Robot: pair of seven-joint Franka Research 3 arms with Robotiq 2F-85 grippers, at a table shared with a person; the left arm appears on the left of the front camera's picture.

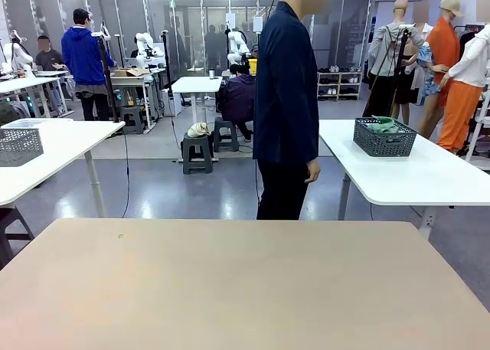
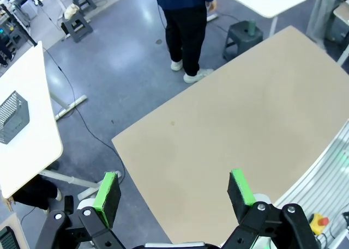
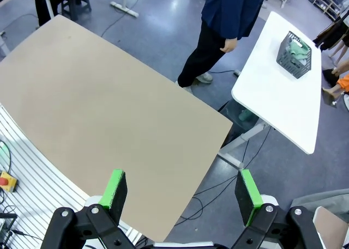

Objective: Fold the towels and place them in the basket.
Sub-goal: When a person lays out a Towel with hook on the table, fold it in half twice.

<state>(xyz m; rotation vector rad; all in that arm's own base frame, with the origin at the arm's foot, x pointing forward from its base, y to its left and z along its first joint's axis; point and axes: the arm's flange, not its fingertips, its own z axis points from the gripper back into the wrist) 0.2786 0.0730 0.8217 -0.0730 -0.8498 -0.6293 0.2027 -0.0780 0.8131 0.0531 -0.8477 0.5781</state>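
- The left gripper [image 2: 174, 193] is hanging above an edge of the beige table [image 2: 229, 123]. Its jaws are spread wide and gripping nothing, and its green pads [image 2: 107, 197] are standing far apart.
- The right gripper [image 3: 182, 192] is hovering over another edge of the table, with its jaws spread just as wide and nothing between them.
- The basket [image 1: 384, 139] is sitting on a white table [image 1: 429, 178] at the robot's right. It is beyond the beige table and well apart from both grippers.
- The green towel [image 1: 380, 125] is lying bunched inside the basket, rising slightly above its rim. Whether anything is lying under it I cannot tell.
- A person [image 1: 285, 97] in dark clothes is standing side-on just past the far edge of the beige table, with one arm hanging down.
- A dark grey basket [image 1: 19, 145] is sitting on a second white table [image 1: 61, 143] at the robot's left, near that table's edge.
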